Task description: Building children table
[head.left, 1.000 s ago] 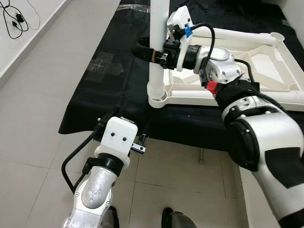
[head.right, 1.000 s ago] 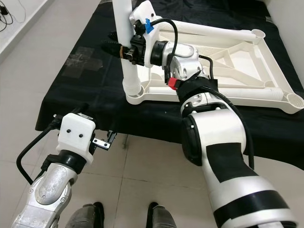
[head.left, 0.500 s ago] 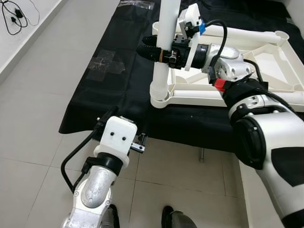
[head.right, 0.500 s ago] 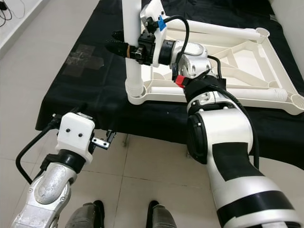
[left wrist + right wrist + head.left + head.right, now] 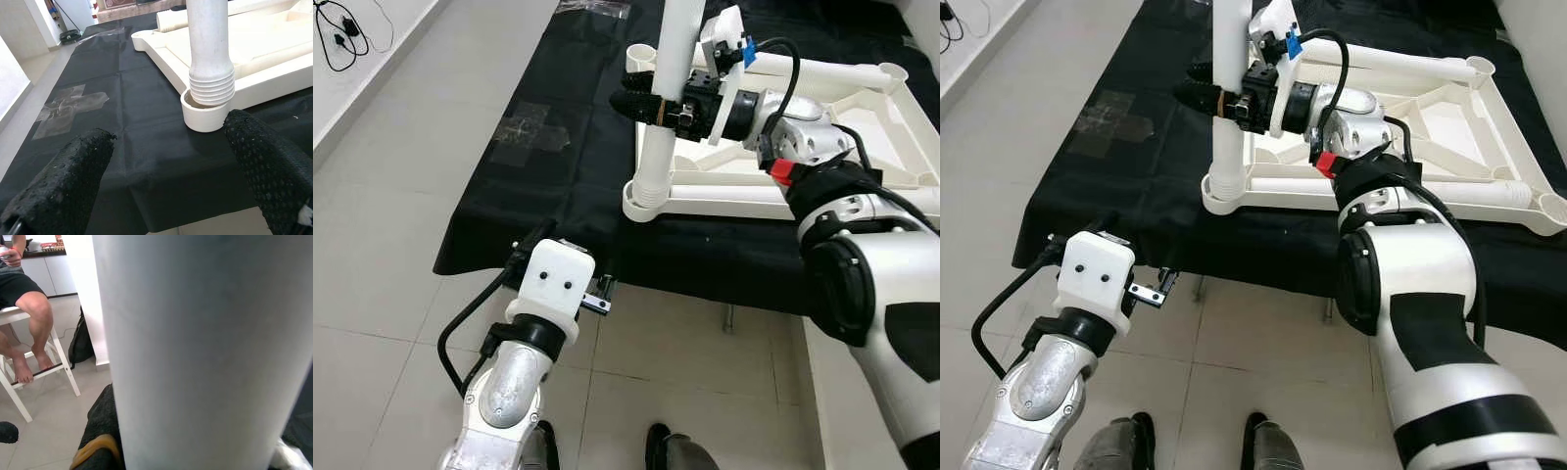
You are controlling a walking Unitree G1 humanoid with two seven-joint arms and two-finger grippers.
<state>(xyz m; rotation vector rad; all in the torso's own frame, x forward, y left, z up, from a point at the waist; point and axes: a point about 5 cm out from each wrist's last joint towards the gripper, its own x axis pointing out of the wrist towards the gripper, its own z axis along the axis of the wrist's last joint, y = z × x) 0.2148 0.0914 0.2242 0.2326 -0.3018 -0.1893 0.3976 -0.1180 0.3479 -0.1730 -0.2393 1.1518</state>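
Leg (image 5: 664, 117) upright, ribbed end in corner socket (image 5: 208, 115) of inverted tabletop (image 5: 862, 147). Right gripper (image 5: 651, 106) fingers clamped round leg mid-shaft. Left gripper (image 5: 166, 161) fingers wide open, empty, in front of socket. Step: seating leg; next likely press or twist home.

White table leg (image 5: 666, 88) and white tabletop frame (image 5: 862, 186) on black cloth (image 5: 558, 186); black fingers (image 5: 73, 171).

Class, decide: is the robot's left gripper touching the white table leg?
Apart. In the left wrist view, both fingers of the left gripper stand spread, with black cloth visible between them and the table leg.
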